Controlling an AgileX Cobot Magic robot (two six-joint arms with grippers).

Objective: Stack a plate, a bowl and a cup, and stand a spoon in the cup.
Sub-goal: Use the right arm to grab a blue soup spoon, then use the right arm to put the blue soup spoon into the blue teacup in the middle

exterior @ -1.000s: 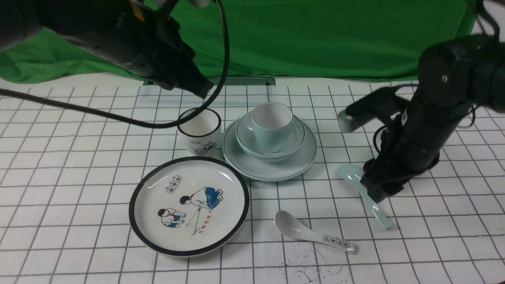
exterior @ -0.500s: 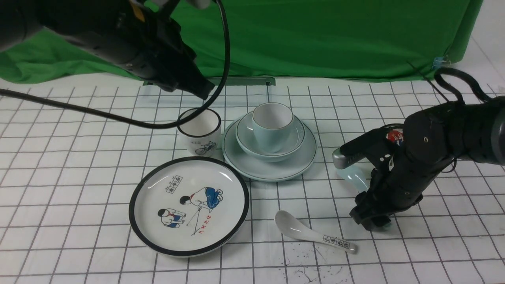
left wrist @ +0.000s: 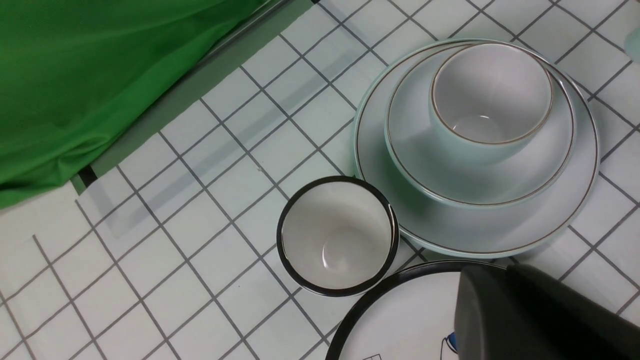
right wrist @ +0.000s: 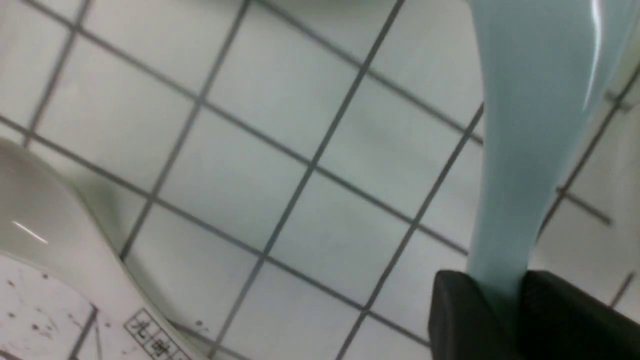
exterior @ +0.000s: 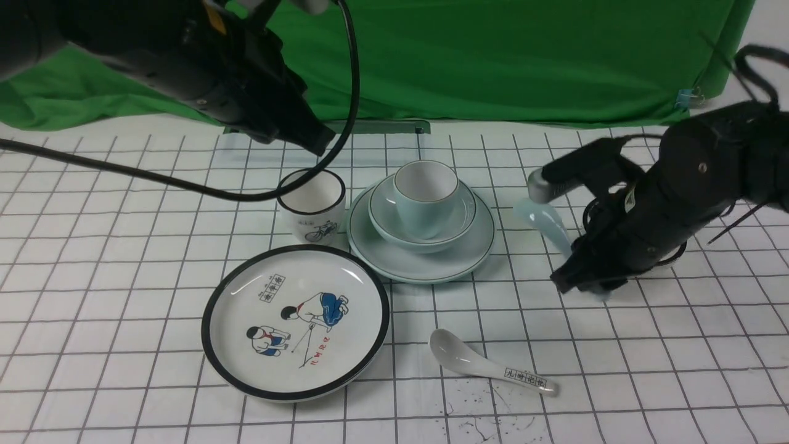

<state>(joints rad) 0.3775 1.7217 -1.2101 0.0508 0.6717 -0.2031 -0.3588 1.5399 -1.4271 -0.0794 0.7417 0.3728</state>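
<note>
The pale blue-green plate (exterior: 370, 243) carries the bowl (exterior: 381, 216), and the cup (exterior: 425, 197) stands upright in the bowl. The stack also shows in the left wrist view: plate (left wrist: 500, 235), bowl (left wrist: 415, 165), cup (left wrist: 492, 95). My right gripper (exterior: 585, 282) is shut on the handle of the pale blue spoon (exterior: 545, 223) and holds it tilted, off the table, right of the stack. The right wrist view shows the spoon (right wrist: 525, 150) pinched in the gripper (right wrist: 510, 295). My left gripper (exterior: 315, 142) hangs high to the left of the stack, shut and empty (left wrist: 505, 275).
A white black-rimmed cup with a bicycle drawing (exterior: 311, 206) stands just left of the stack. The cartoon plate (exterior: 296, 320) lies in front of it. A white spoon with characters (exterior: 487, 364) lies front of centre. The left arm's cable (exterior: 185, 182) crosses the left side. Green cloth (exterior: 493, 55) hangs behind.
The pale blue spoon lay on the table a second ago. My right gripper came down on its handle, shut, and has lifted it up and back.
</note>
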